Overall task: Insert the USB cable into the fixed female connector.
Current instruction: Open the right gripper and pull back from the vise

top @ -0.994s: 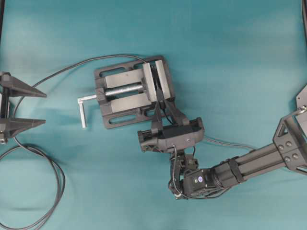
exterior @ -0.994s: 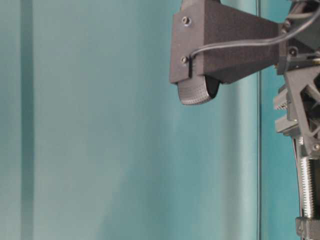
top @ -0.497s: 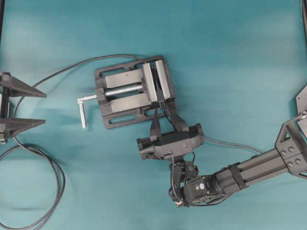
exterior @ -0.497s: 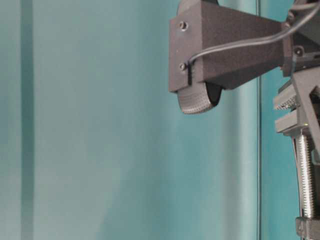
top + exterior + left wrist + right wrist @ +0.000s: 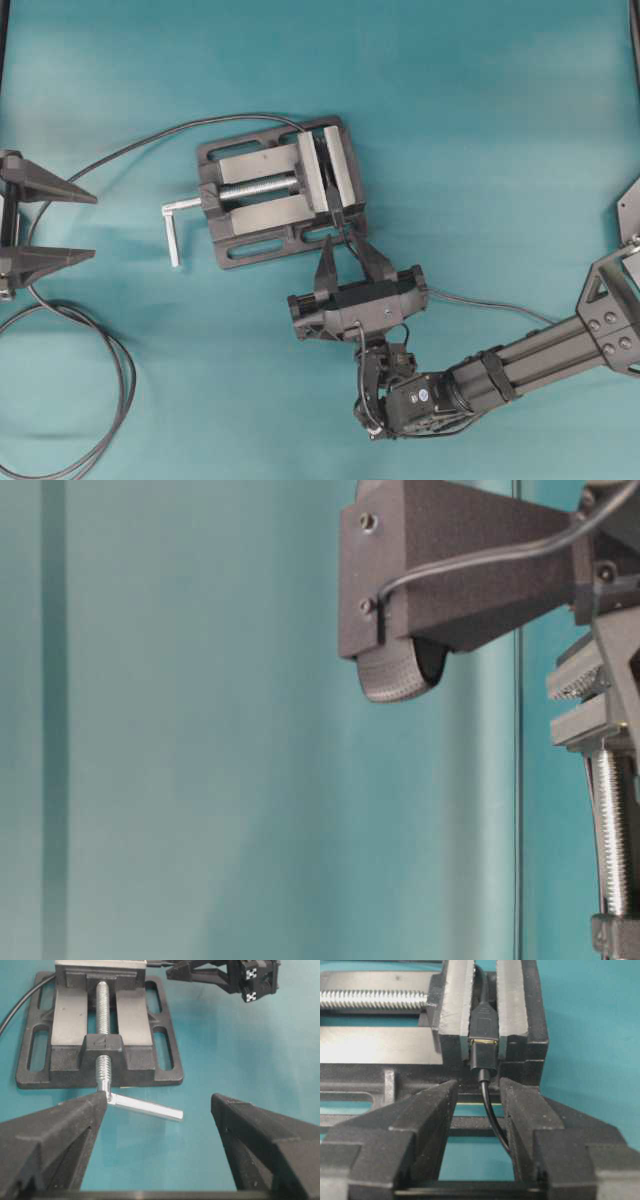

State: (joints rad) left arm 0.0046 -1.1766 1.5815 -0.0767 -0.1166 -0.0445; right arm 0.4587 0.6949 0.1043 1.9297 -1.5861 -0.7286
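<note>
The fixed female connector [image 5: 484,1021] is clamped upright between the vise's jaw plates. The USB cable's small dark plug [image 5: 483,1057] sits seated in its mouth. From the plug the thin USB cable [image 5: 490,1105] hangs down between the fingers of my right gripper [image 5: 479,1087], which is open, and brushes the right finger's inner side. Overhead, the right gripper [image 5: 342,245] sits just below the vise [image 5: 275,190], fingertips a short way off its edge. My left gripper [image 5: 92,227] stands wide open and empty at the far left, seen again as the left gripper [image 5: 159,1105] facing the crank.
The vise's silver crank handle [image 5: 145,1107] juts toward the left gripper. A thicker black cable [image 5: 120,370] runs from the vise's back and loops at the lower left. The USB cable [image 5: 480,302] trails right under the right arm. The vise screw [image 5: 612,830] shows at table level.
The right gripper has drawn back from the vise and its jaws have spread wider, leaving the plug in the connector. The left gripper has not moved.
</note>
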